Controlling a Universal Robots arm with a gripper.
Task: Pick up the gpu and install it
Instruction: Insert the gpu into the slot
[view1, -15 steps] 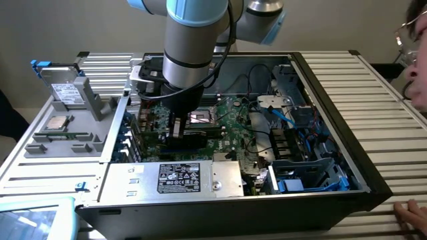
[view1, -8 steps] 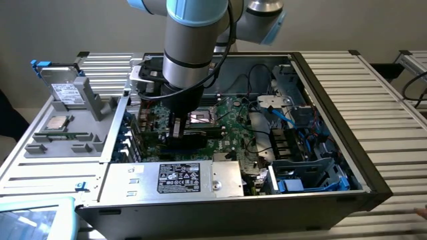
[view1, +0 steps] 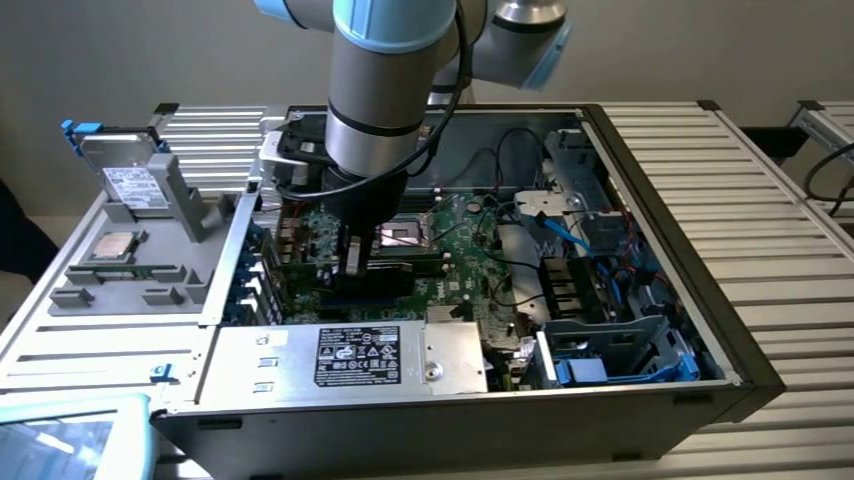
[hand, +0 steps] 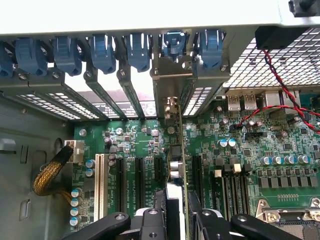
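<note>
Claw (hand: 172, 220) grips the gpu (hand: 176, 165) edge-on, standing over a motherboard (hand: 240, 165) slot. You're mid-install; keep it square and press straight down.

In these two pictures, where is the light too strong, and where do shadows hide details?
In the wrist view, the case's top edge is washed out to white, while the motherboard is evenly lit and readable. In the exterior view, the arm casts shade over the board area under it, so the gpu in the claw looks dark; the power supply label stays legible.
</note>
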